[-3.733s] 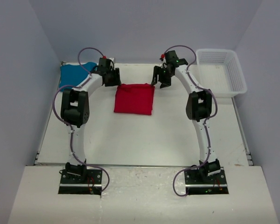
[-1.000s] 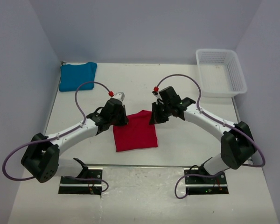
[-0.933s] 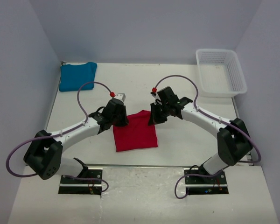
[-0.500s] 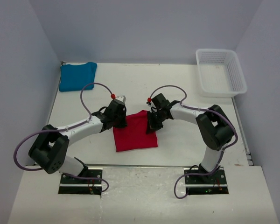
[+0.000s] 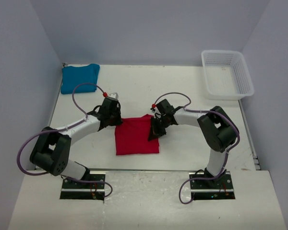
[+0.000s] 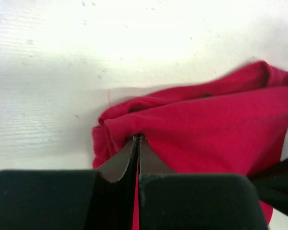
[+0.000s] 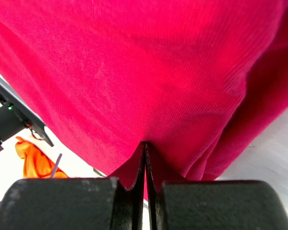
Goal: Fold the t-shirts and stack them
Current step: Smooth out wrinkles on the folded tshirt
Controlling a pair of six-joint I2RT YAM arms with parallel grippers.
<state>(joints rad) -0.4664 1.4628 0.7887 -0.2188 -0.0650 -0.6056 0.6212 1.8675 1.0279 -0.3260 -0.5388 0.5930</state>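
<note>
Pinching red tee [image 5: 137, 139] w/ L jaws & R jaws, both closed tight on cloth.

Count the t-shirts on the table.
2. The red t-shirt is at the front middle; the blue t-shirt sits in the far left corner. None looks hidden.

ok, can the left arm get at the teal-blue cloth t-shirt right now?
Probably not yet: the left end effector is shut on the bright red cloth t-shirt. Once released, the way to the teal-blue cloth t-shirt looks free.
</note>
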